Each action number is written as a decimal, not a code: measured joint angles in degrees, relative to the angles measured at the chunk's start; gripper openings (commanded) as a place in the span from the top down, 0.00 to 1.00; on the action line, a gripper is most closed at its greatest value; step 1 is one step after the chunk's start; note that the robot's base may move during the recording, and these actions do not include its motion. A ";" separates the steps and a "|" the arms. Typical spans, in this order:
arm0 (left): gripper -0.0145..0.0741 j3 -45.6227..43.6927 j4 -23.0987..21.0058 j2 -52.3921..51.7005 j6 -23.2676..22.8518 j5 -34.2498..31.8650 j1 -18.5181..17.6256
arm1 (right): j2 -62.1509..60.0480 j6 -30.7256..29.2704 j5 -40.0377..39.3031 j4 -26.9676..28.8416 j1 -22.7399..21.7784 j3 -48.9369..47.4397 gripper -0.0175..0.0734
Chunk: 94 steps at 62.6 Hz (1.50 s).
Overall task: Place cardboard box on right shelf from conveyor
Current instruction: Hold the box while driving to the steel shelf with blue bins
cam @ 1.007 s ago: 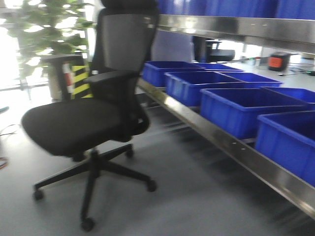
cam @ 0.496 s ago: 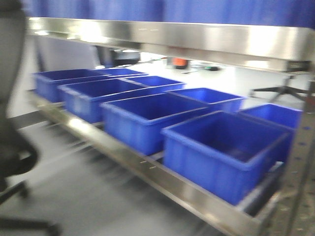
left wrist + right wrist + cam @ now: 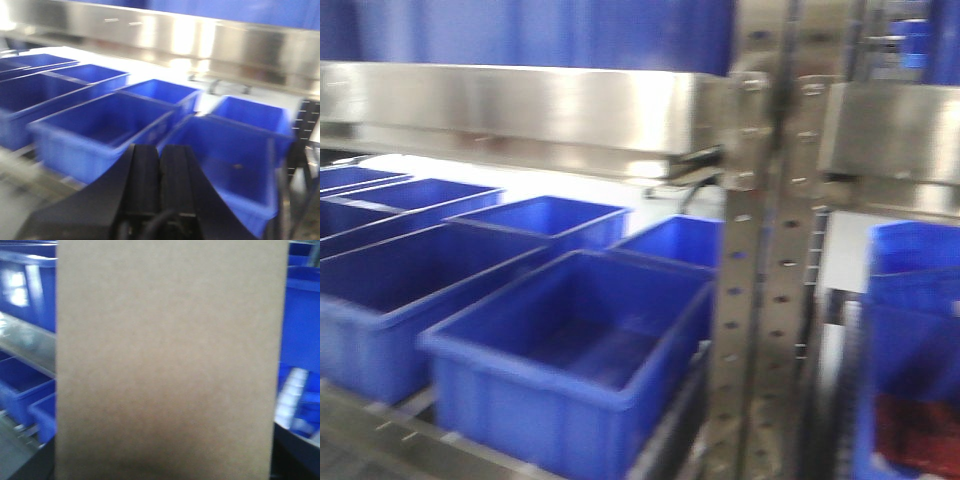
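Stainless-steel racking [image 3: 520,105] lined with blue plastic bins [image 3: 570,370] fills the front view. Perforated steel uprights [image 3: 760,300] part it from the shiny steel right shelf [image 3: 890,130]. The plain tan cardboard box [image 3: 167,360] sits hard against the right wrist camera, long axis upright and faces unmarked. The right arm probably carries it, but its claw is hidden, so I cannot tell its grip. The left claw [image 3: 160,150] has 2 black fingers pressed together, empty.

- A stainless-steel shelf [image 3: 520,105] with a deep brushed front lip is carried by perforated uprights [image 3: 760,300].
- On its lower level [image 3: 370,432], blue plastic bins [image 3: 570,360] are set side by side in two rows, front and back.
- The nearest bin is placed at the front edge, just beside the uprights.
- A second shelf lip [image 3: 890,130] is seen right of the uprights.
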 measured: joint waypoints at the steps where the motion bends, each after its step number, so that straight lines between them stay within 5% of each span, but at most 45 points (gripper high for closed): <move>1: 0.97 0.00 0.00 0.00 0.00 0.00 0.00 | 0.00 0.00 0.00 0.00 0.00 0.00 0.78; 94: 0.97 -0.11 0.00 0.00 0.00 0.64 0.09 | 0.00 0.00 0.00 0.00 0.00 0.00 0.78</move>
